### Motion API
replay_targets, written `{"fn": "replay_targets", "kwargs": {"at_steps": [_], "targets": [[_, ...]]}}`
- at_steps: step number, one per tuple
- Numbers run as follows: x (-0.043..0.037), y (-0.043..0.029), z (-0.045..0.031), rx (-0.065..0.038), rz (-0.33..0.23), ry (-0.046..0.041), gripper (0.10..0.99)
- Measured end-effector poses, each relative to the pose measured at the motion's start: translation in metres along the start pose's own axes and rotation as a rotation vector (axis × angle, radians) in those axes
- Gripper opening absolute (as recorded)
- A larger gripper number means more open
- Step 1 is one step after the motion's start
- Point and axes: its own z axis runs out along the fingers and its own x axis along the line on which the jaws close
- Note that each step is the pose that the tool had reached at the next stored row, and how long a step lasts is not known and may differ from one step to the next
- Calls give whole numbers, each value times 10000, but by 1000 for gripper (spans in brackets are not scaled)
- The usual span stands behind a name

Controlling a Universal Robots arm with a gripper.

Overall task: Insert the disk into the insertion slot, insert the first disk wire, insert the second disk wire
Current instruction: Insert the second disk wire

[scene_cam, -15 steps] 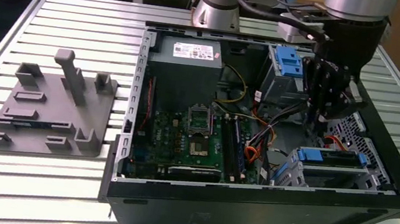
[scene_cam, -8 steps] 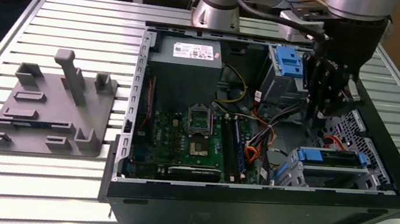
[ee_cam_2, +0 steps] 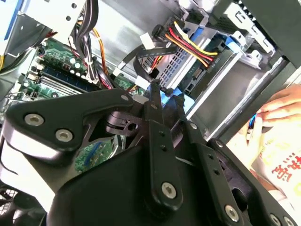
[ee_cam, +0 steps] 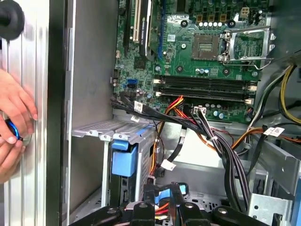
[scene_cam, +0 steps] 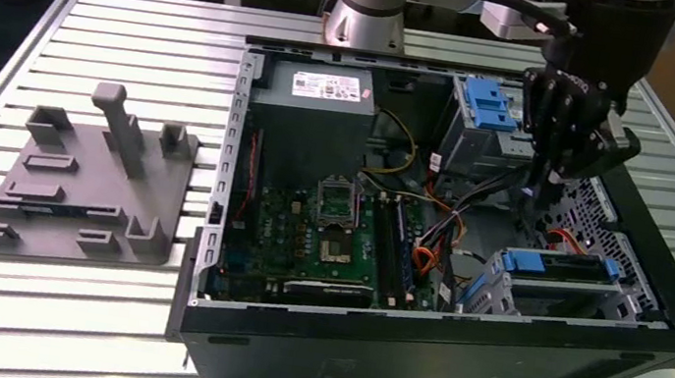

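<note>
One slatted metal worktop (scene_cam: 95,314), carrying everything below.

One open black computer case (scene_cam: 420,359), enclosing the insertion slot (scene_cam: 497,293) in the corner nearest the exterior view's right.

One grey moulded fixture (scene_cam: 86,193), well apart from the insertion slot, outside the case on the exterior view's left.

One arm with black pincer (scene_cam: 547,191), hanging just above the insertion slot's rear; in both wrist views part open (ee_cam_2: 165,96), with blue plastic behind the fingers.

One disk (scene_cam: 571,269), seated inside the insertion slot, blue carrier handle facing the motherboard.

One first disk wire (scene_cam: 421,256), red-orange, looped near the insertion slot on the exterior view's left; plug end not made out.

One person's hand (ee_cam: 14,117), beyond the case wall from the insertion slot, pinching a small blue item.
</note>
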Motion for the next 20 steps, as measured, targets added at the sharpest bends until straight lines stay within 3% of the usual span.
{"fn": "replay_targets", "kwargs": {"at_steps": [12,20], "targets": [[66,7,22,-163,687,74,275],[68,7,53,-172,722,78,275]]}}
